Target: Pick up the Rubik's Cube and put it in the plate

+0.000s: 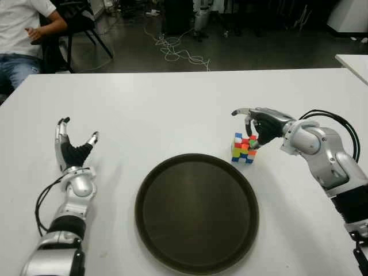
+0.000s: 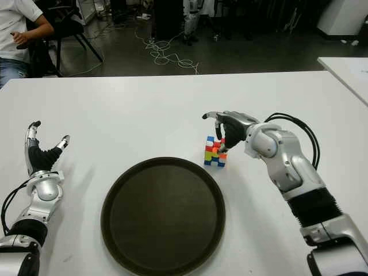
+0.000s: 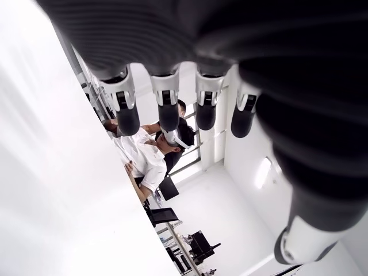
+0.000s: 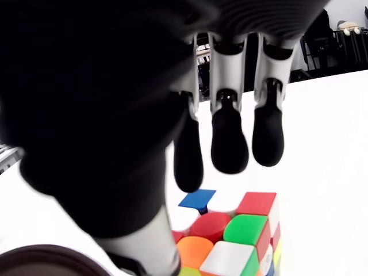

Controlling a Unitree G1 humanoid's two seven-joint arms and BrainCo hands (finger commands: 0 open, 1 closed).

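White table: right hand hovers over Rubik's Cube, fingers partly closed, nothing gripped. Recommend centring before closing; plate adjacent. Left hand idle, fingers spread.

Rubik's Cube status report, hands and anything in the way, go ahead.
Right hand over the Rubik's Cube, fingers partly closed, no grasp. Left hand open, idle at table's left. Cube on the table beside the plate. Path clear.

Rubik's Cube stands on the table, just beyond the plate's right rim.
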